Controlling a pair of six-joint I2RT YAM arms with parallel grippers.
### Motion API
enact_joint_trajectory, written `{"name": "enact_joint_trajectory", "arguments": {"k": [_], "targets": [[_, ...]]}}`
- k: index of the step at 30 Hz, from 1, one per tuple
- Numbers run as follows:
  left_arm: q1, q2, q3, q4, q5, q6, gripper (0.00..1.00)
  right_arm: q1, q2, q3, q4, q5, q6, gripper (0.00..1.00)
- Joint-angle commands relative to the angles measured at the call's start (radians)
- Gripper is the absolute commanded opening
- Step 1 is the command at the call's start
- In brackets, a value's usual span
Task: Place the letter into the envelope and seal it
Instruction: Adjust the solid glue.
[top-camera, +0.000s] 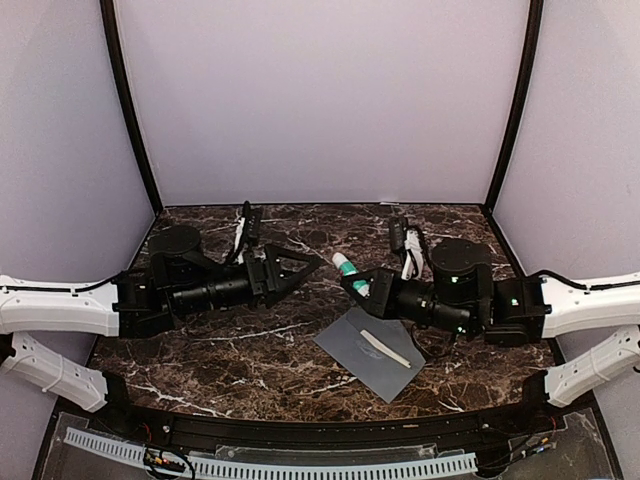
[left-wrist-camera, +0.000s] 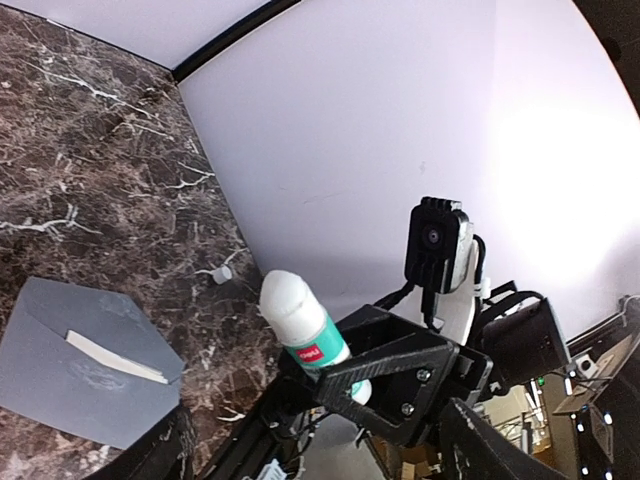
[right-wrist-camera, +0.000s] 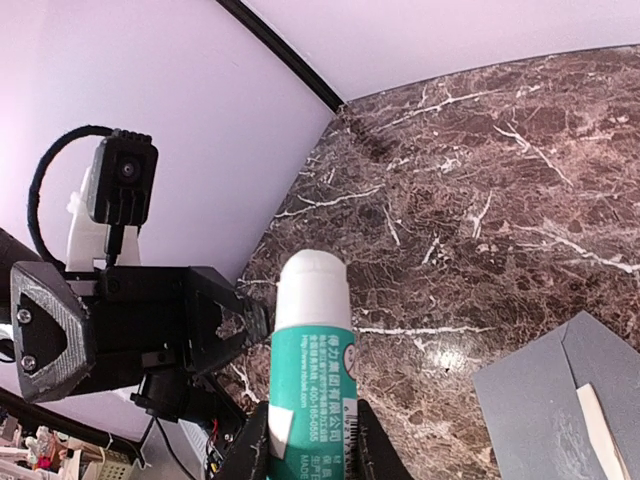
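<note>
The slate-grey envelope (top-camera: 368, 352) lies flat on the marble in front of the right arm, with a thin cream strip (top-camera: 385, 348) across it. Whether that strip is the letter's edge I cannot tell, and no tan sheet shows. The envelope also shows in the left wrist view (left-wrist-camera: 70, 375) and the right wrist view (right-wrist-camera: 545, 405). My right gripper (top-camera: 352, 280) (right-wrist-camera: 308, 440) is shut on a green and white glue stick (right-wrist-camera: 313, 350) (left-wrist-camera: 300, 320) and holds it above the table, left of the envelope's far corner. My left gripper (top-camera: 305, 268) is open and empty, facing the glue stick's white tip from a short gap.
The dark marble table (top-camera: 300, 345) is closed in by lilac walls with black corner posts. A small white cap-like thing (left-wrist-camera: 222, 272) lies by the back wall. A perforated white strip (top-camera: 260, 462) runs along the near edge.
</note>
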Motion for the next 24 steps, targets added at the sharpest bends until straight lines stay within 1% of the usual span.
{"name": "enact_joint_trajectory", "arguments": {"k": [1, 4, 8, 13, 20, 24], "targets": [[-0.048, -0.011, -0.009, 0.133, -0.055, -0.098, 0.83, 0.043, -0.003, 0.034, 0.130, 0.076, -0.064, 0.00], [-0.074, 0.018, 0.000, 0.185, -0.072, -0.110, 0.84, 0.060, 0.003, 0.034, 0.135, 0.077, -0.068, 0.00], [-0.106, 0.072, 0.033, 0.206, -0.094, -0.116, 0.84, 0.091, 0.010, 0.029, 0.162, 0.093, -0.073, 0.00], [-0.117, 0.133, 0.054, 0.250, -0.094, -0.137, 0.84, 0.119, 0.012, 0.045, 0.146, 0.110, -0.083, 0.00], [-0.128, 0.163, 0.070, 0.299, -0.099, -0.145, 0.83, 0.129, 0.005, 0.037, 0.128, 0.113, -0.074, 0.00], [-0.129, 0.175, 0.075, 0.316, -0.098, -0.149, 0.75, 0.135, 0.016, 0.044, 0.119, 0.116, -0.076, 0.00]]}}
